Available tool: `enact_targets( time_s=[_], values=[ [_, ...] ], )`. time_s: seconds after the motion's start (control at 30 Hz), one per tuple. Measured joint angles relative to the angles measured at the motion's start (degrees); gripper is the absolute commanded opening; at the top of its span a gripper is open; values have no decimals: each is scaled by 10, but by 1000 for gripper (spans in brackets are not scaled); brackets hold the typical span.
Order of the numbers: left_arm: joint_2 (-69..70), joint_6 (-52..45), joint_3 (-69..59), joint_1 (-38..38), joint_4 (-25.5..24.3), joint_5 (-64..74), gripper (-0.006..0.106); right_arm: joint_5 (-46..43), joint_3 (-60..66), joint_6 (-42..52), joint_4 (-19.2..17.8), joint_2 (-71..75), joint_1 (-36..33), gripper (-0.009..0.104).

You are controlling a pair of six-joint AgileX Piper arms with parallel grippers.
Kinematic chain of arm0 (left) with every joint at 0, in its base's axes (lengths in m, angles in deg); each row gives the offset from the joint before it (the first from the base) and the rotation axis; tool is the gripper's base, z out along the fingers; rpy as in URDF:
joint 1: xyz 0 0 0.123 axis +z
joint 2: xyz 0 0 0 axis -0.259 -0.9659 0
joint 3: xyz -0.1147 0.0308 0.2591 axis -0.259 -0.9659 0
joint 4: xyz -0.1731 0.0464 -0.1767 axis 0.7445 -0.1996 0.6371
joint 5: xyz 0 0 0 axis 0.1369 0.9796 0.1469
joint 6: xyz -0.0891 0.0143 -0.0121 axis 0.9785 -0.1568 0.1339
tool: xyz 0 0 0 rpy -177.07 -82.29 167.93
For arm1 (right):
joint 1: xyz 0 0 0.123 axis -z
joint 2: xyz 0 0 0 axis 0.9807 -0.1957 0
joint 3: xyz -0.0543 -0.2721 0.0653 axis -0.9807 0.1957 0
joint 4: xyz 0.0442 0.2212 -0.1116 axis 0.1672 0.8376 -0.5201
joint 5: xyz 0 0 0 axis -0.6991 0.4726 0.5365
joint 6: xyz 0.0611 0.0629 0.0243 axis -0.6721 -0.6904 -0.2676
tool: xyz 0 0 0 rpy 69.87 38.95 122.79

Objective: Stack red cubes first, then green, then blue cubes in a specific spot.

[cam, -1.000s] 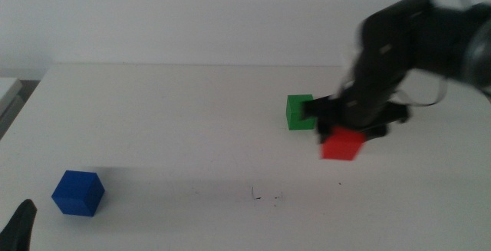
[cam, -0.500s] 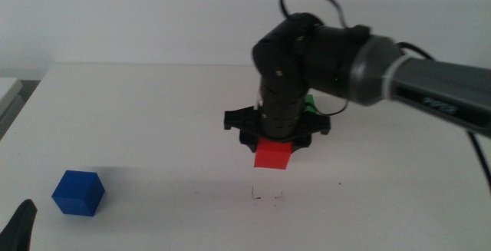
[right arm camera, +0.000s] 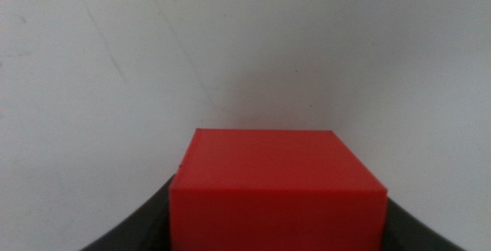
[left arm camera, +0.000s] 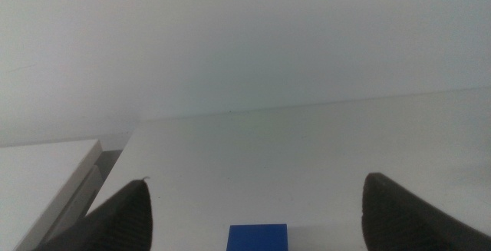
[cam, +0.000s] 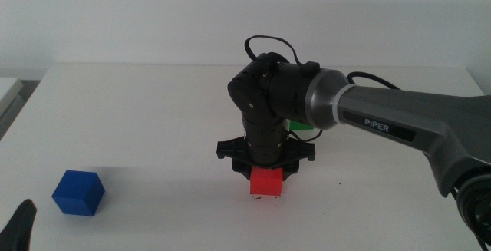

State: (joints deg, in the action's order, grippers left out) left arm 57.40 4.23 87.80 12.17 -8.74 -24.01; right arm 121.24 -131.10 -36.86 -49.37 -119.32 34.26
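1. Reaching in from the right edge of the table [cam: 138,113]: the right gripper [cam: 265,176], pointing straight down over the middle of the table, toward the near edge.
2. Clamping the red cube [cam: 266,183] between both jaws; in the right wrist view the red cube [right arm camera: 276,189] filling the gap between the jaws, one dark jaw pressing on each side.
3. Sitting at or just above the table surface, that red cube; impossible to tell whether actually touching down.
4. Peeking out from behind the right arm, only a sliver of the green cube [cam: 305,123], lying farther toward the far edge than the red cube and apart from it.
5. Resting alone near the near-left corner of the table, well apart from the other two: the blue cube [cam: 78,193].
6. Waiting at the near-left corner, the left gripper [cam: 18,228], only a dark tip showing in the middle view.
7. Standing wide apart in the left wrist view, its two jaws, gripping nothing, with the blue cube [left arm camera: 258,236] lying on the table between them and ahead.
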Motion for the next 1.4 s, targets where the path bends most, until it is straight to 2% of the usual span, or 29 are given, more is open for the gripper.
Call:
enact_targets(
  time_s=[0.3, 0.33, 0.43, 0.47, 0.53, 0.57, 0.77, 0.93, 1.1, 1.27, 1.4],
  values=[
    [0, 0, 0, 0, 0, 0, 94, -4, -1, -4, -12, -22, 0, 11],
    [0, 0, 0, 0, 0, 0, 94, -4, -1, -4, -14, -22, 0, 15],
    [0, 0, 0, 0, 0, 0, 94, -3, -4, -4, -14, -23, 0, 41],
    [0, 0, 0, 0, 0, 0, 94, -3, -4, -4, -14, -23, 0, 64],
    [0, 0, 0, 0, 0, 0, 94, -3, -4, -4, -15, -24, 0, 87],
    [0, 0, 0, 0, 0, 0, 94, -2, -4, -4, -15, -24, 0, 93],
    [0, 0, 0, 0, 0, 0, 94, 25, -4, 37, -21, 27, -15, 93],
    [0, 0, 0, 0, 0, 0, 94, 34, -5, 76, -52, 138, -18, 93],
    [0, 0, 0, 0, 0, 0, 94, 30, -36, 141, -56, 171, 44, 93],
    [0, 0, 0, 0, 0, 0, 94, 26, -85, 212, -51, 123, 119, 93],
    [0, 0, 0, 0, 0, 0, 94, -3, -120, 250, -47, 74, 150, 93]
  ],
)
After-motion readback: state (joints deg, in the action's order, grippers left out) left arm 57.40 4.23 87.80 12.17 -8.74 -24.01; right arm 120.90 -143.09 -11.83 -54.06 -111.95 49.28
